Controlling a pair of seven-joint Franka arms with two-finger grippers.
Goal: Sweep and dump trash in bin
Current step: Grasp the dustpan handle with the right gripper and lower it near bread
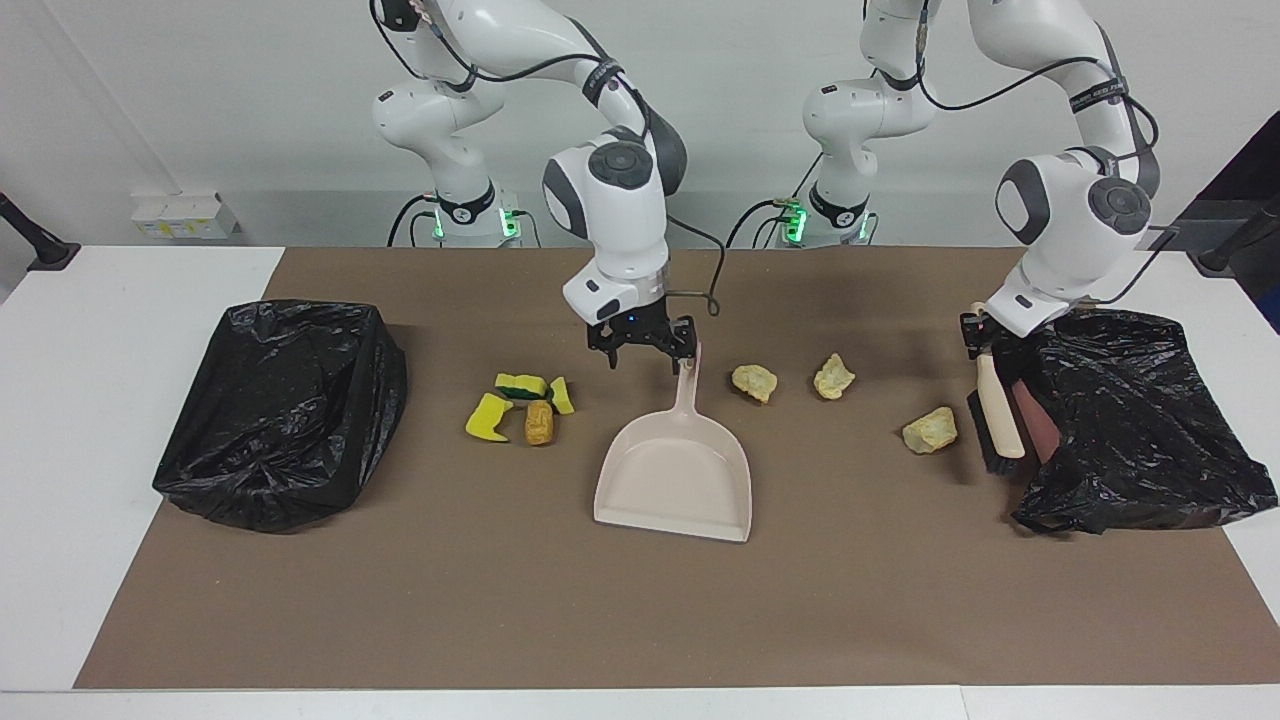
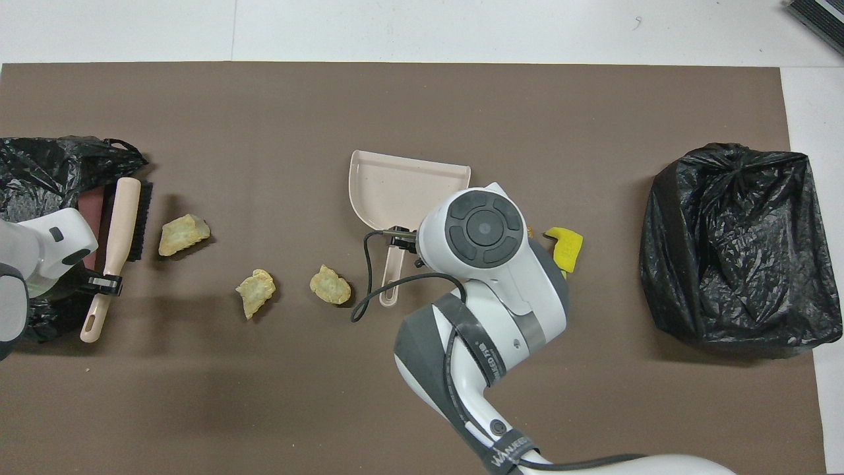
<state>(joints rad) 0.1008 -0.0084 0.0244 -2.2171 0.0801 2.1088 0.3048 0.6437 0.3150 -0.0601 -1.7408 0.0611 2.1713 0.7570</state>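
Progress: nothing swept yet. Dustpan sits empty mid-mat. Three pale lumps lie on the mat toward the left arm's end; sponge bits and orange-brown lump toward the right arm's end. Both bag-lined bins show no trash that I can see.

Left gripper is clenched on the brush, bristles beside the outermost lump. Right gripper, fingers spread and empty, hovers over the dustpan handle.

Writing: "FRANKA" partly legible on an arm band.
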